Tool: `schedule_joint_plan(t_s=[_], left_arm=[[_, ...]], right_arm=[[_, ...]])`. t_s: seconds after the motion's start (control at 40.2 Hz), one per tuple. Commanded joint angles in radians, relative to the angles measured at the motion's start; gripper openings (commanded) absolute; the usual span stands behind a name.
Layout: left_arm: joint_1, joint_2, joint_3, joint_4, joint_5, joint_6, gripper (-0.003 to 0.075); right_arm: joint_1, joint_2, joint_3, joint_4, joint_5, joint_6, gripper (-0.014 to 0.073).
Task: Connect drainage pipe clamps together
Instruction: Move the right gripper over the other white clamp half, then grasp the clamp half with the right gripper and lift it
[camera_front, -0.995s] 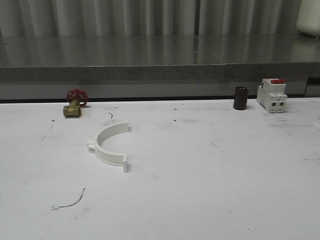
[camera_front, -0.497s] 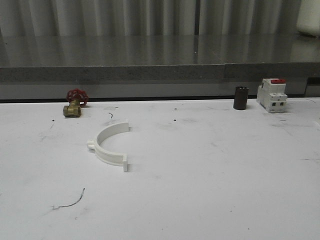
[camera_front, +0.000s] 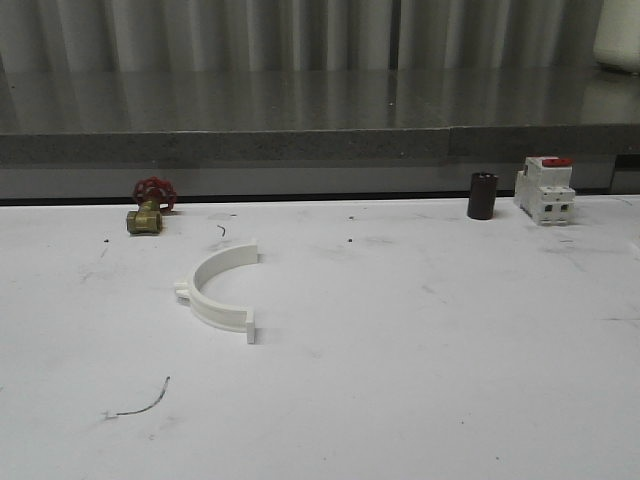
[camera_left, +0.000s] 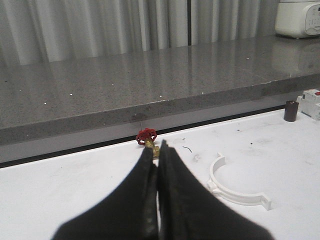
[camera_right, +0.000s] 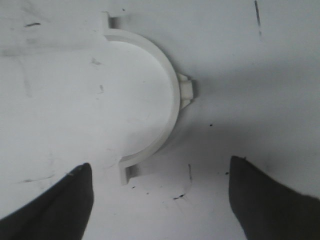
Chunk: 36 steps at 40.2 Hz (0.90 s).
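Observation:
One white half-ring drainage pipe clamp (camera_front: 213, 308) lies flat on the white table, left of centre, its open side facing right. The left wrist view shows that clamp (camera_left: 234, 195) ahead and to one side of my left gripper (camera_left: 156, 148), whose black fingers are pressed together with nothing between them. In the right wrist view a white half-ring clamp (camera_right: 172, 102) with end tabs and a side lug lies flat on the table. My right gripper (camera_right: 159, 167) hangs above it, wide open, its fingertips (camera_right: 75, 190) clear of the plastic. I cannot tell if this is the same piece.
A brass valve with a red handwheel (camera_front: 150, 205) (camera_left: 148, 136) sits at the back left. A black cylinder (camera_front: 481, 196) and a white breaker with a red top (camera_front: 545, 190) stand at the back right. A raised grey counter (camera_front: 300, 145) borders the table's far edge. A thin dark scuff mark is on the table front left.

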<state>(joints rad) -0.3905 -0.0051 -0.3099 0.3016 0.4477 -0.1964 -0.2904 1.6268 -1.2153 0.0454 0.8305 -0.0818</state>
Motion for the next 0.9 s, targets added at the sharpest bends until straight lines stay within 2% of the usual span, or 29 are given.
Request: schedule_joint_plan(t_s=[0.0,0.398,0.771,0.87], left_arm=[[0.004,0.021,-0.029,0.002,-0.077,-0.002,-0.002],[0.004,0.021,-0.029,0.002,-0.077,-0.002,-0.002],[0.004,0.021,-0.029,0.002,-0.077,-0.002,-0.002],[0.004,0.021,-0.029,0.002,-0.077,-0.002,-0.002]], right_arm=[[-0.024,0.041,-0.087,-0.008,0.006,-0.059,0.0584],[-0.029,0.383,-0.403,-0.007,0.204,-0.133,0.0584],[-0.029,0.468,-0.453,-0.008,0.246,-0.143,0.058],[-0.029,0.468,-0.453,-0.008,0.26,-0.143,0.0531]])
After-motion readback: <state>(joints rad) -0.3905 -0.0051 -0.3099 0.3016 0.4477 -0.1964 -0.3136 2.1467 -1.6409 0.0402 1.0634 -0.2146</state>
